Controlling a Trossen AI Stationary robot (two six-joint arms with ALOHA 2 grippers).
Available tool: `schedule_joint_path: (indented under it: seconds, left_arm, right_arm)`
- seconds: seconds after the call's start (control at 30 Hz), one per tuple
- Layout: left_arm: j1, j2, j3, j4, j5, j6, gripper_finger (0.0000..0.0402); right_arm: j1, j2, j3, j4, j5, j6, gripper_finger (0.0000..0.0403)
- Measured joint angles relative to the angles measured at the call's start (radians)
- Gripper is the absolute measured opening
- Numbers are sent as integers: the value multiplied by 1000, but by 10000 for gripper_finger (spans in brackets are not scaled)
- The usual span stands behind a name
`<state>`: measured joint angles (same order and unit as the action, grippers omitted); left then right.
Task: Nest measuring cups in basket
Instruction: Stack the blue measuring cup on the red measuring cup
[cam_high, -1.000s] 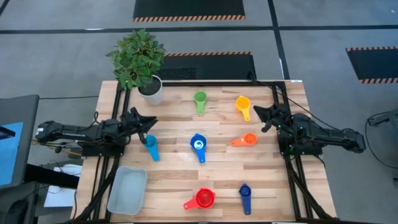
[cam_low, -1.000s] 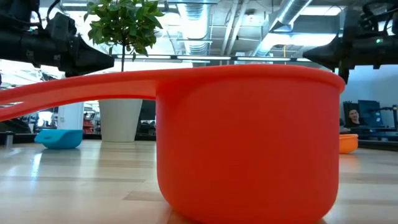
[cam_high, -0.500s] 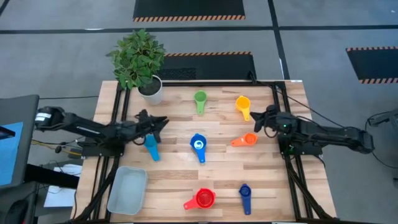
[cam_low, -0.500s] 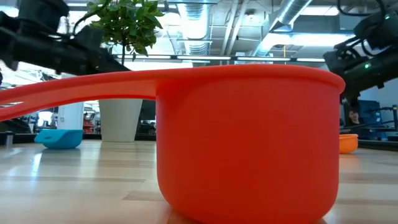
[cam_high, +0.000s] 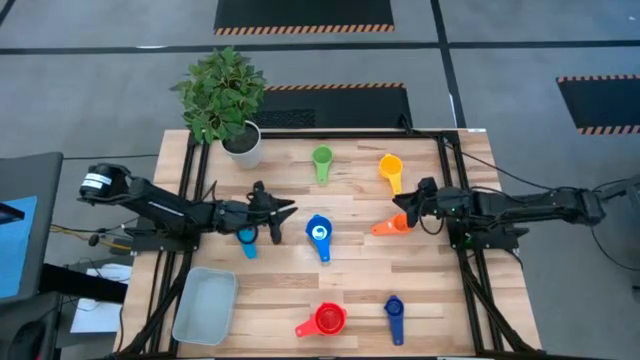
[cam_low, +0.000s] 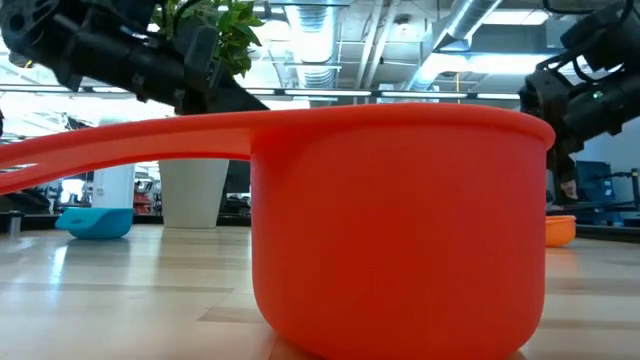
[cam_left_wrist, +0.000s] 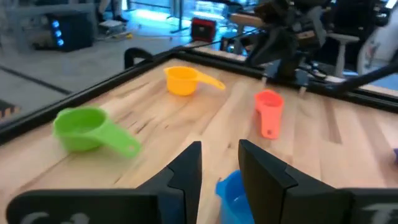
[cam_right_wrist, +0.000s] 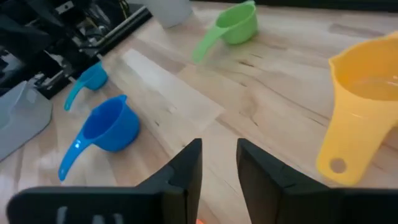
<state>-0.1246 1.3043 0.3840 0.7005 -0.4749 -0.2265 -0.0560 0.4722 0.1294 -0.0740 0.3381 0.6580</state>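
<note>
1. High view: seven measuring cups lie spread on the wood table (cam_high: 350, 275); basket (cam_high: 205, 305) sits at the near-left corner w/ no cup in it. Left gripper (cam_high: 280, 212) is past the light blue cup (cam_high: 245, 238), just short of the middle blue one; right gripper (cam_high: 403, 207) is just beside the orange cup (cam_high: 393, 225). Neither holds anything.
2. Low view: red cup (cam_low: 400, 230) fills the frame; both arms hang above the table.
3. Left wrist view: fingers (cam_left_wrist: 186, 168) a narrow gap apart, empty, blue cup (cam_left_wrist: 235, 193) just ahead.
4. Right wrist view: fingers (cam_right_wrist: 189, 168) slightly apart, empty; yellow cup (cam_right_wrist: 364, 106) near.
5. Step, as judged: reach phase, nothing nested yet. Next calls for lowering onto a cup rim or handle and closing
</note>
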Motion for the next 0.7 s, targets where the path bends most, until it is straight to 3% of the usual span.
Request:
schedule_joint_path:
  seconds: [0.17,0.27,0.5,0.7]
  left_arm:
    - [-31,-1,37,-13,173,17,93]
    - [-58,6,39,-9,217,41,93]
    - [-95,89,89,-8,213,36,93]
    - [-78,211,195,-85,58,-71,93]
  right_arm:
    - [72,11,14,9,76,41,133]
    - [111,30,15,11,94,87,129]
    - [279,180,16,201,125,147,119]
    - [319,278,62,218,198,146,119]
